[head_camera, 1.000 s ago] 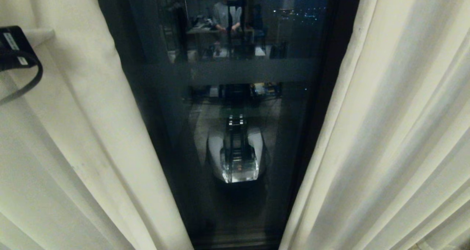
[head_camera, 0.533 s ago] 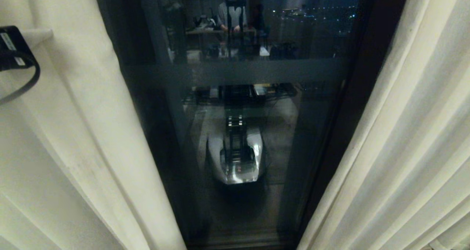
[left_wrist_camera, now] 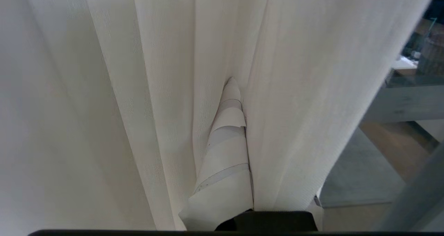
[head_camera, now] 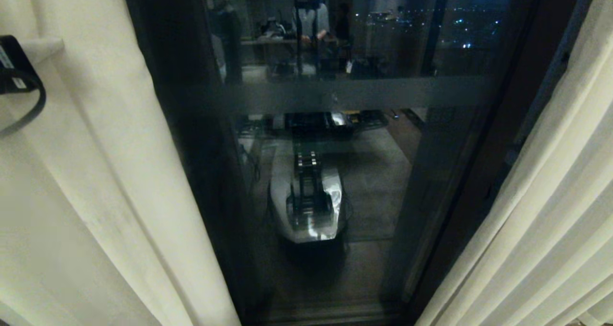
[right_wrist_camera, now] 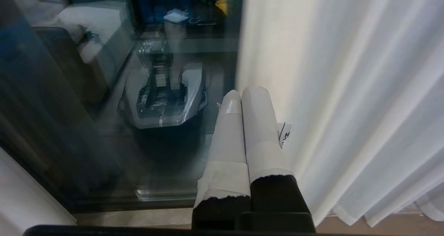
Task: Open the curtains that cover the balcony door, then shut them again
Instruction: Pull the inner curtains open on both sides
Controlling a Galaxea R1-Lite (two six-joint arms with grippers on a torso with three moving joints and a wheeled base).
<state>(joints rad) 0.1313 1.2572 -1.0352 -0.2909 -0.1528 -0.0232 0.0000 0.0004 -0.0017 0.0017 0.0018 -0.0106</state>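
**Thin pinch of cloth, dark glass close by**

Clamped tight on a narrow fold of the curtains with the left gripper, at the far left of the head view. Only one taped finger showing in the left wrist view, the other buried under the weave. Parted now, with the left panel bunched at the left and the right panel hanging at the right. Between them, laid bare, the balcony door with its dark frame and crossbar. Judged as opening nearly done, closing not yet begun.

Pushing the right panel's edge aside: the right gripper, pressed together on nothing.

Likely to go wrong from here:

- Losing the fold. So little cloth pinched, and smooth tape on the finger; a quick pull back across could slide it free and leave the panel behind.
- Dragging cloth without moving the hanging. Pulling low and downward may only stretch the pleats or strain the rail, which cannot be seen here.
- Closing one side only. With nothing held on the right, a gap at the glass would stay.
- Striking the glass or frame while sweeping, given how near the door stands.
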